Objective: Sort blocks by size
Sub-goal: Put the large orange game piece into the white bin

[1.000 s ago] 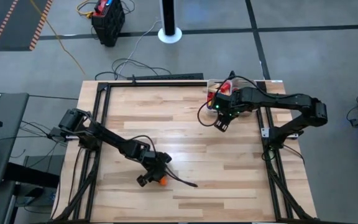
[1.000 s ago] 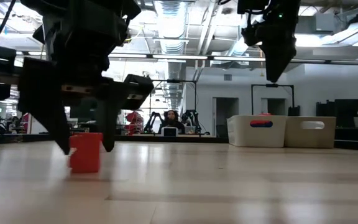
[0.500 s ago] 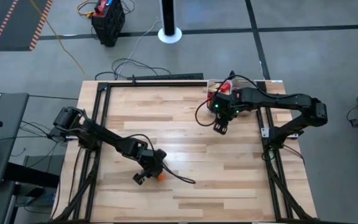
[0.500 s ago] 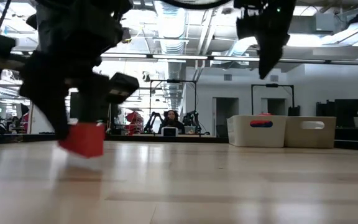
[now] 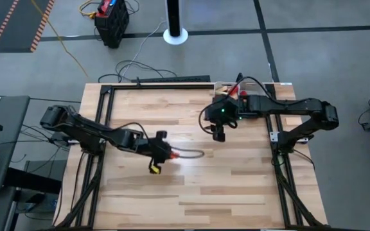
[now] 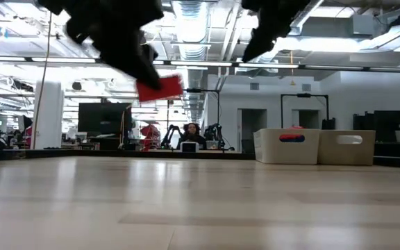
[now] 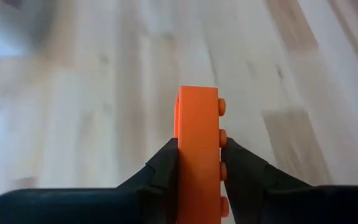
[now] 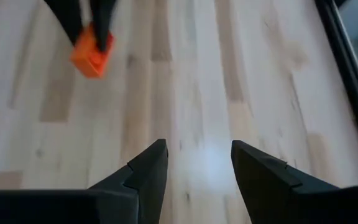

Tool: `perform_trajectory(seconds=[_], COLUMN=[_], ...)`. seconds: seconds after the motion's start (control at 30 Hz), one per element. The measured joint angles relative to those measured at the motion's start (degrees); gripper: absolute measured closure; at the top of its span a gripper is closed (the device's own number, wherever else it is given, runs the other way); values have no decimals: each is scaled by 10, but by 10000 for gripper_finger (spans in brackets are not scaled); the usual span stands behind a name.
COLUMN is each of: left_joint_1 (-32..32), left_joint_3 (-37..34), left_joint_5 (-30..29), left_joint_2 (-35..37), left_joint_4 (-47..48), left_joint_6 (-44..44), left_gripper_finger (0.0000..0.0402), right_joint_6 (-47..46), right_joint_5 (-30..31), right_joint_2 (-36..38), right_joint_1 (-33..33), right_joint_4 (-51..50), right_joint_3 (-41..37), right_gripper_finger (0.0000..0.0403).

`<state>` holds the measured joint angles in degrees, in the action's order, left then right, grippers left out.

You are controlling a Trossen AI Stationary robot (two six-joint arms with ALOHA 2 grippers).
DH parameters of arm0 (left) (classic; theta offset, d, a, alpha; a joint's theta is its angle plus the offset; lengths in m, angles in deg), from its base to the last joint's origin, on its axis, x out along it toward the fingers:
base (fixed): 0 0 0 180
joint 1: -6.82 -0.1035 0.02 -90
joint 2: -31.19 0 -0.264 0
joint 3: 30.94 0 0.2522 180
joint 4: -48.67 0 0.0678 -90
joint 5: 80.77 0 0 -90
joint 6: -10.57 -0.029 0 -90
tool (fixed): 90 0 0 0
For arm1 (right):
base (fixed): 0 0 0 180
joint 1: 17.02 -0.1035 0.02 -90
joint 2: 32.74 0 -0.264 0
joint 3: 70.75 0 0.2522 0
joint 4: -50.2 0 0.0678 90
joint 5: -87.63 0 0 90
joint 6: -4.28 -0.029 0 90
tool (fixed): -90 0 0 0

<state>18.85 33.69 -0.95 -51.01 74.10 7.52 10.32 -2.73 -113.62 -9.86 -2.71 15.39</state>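
My left gripper [image 5: 164,154] is over the middle of the table, shut on an orange studded block [image 7: 197,118], which also shows in the low view [image 6: 160,87] and in the right wrist view [image 8: 91,57]. My right gripper [image 5: 218,135] hangs open and empty [image 8: 194,167] above the table's far right part, to the right of the block. Two white trays [image 6: 287,147] stand at the far right corner. One has a red and a blue block showing through its handle hole [image 6: 292,137]. My left gripper pinches the orange block between its two fingers, one on the plain face [image 7: 178,163] and one on the studded face [image 7: 220,163]. The block's free end sticks out past the fingertips. The fingers slant down toward the table's right. The block is lifted clear of the table.
The trays [image 5: 227,90] sit beside the right arm's base at the far right edge. A dark cable [image 5: 188,154] trails from the left gripper over the table. Bare wood [image 5: 236,192] spans the near half. A person [image 6: 192,132] sits far behind the table.
My left gripper has risen from the table with the orange block, lifting it clear, and has gone toward the far edge and a little right, tipping from pointing down to a slant. My right gripper has gone a little toward the table's left.
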Motion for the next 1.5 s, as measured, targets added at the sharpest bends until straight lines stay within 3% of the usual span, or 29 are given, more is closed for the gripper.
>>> perform_trajectory(seconds=[0.27,0.43,0.63,0.9,1.27,1.5], left_joint_1=[-29,-55,-94,-122,-123,-117], left_joint_3=[0,0,0,2,2,2], left_joint_5=[-75,-72,-18,53,69,71], left_joint_2=[40,39,35,35,34,35], left_joint_4=[-117,-198,-269,-258,-212,-203], left_joint_6=[57,72,67,59,59,67], left_gripper_finger=[308,308,308,307,307,307], right_joint_6=[5,6,-36,-109,-109,-105], right_joint_5=[-58,-58,-58,-28,-26,-26], right_joint_2=[0,0,-22,-64,-110,-145], right_joint_1=[-7,-30,-52,-54,-75,-74], right_joint_4=[36,34,40,97,156,156], right_joint_3=[0,0,-1,0,1,43], right_gripper_finger=[194,176,158,160,185,208])
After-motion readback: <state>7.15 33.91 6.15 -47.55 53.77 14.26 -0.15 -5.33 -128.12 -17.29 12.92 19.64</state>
